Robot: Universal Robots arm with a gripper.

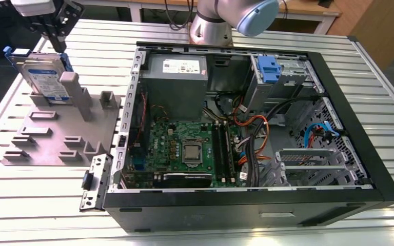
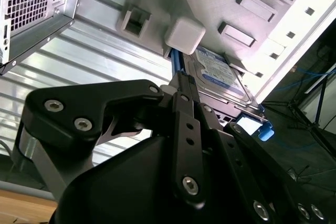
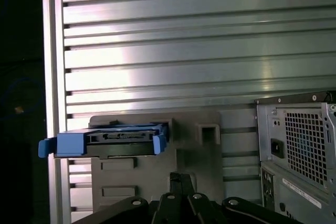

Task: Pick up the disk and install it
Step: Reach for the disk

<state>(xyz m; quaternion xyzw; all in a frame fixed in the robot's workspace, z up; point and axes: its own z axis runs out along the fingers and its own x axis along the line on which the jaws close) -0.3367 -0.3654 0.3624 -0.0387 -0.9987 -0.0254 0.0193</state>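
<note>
The disk [image 1: 46, 77], silver with a white-and-blue label and a blue carrier, stands on edge in a slot of the grey fixture [image 1: 46, 138] on the exterior view's left. My gripper [image 1: 57, 41] hangs just above the disk's top edge, a little toward the computer case. Its black fingers are shut together with nothing between them. In the first wrist view the disk [image 3: 113, 141] shows edge-on, off to one side of the gripper [image 3: 181, 178]. In the second wrist view the gripper [image 2: 181, 85] ends close to the blue rim of the disk [image 2: 220, 72]; whether they touch is unclear.
The open computer case [image 1: 252, 202] lies beside the fixture, with motherboard, cables, a grey power supply [image 1: 176, 72] and a silver drive cage with a blue latch [image 1: 269, 69]. The case's rear panel [image 3: 299, 145] is near the fixture. Everything rests on a slatted aluminium table [image 1: 46, 205].
</note>
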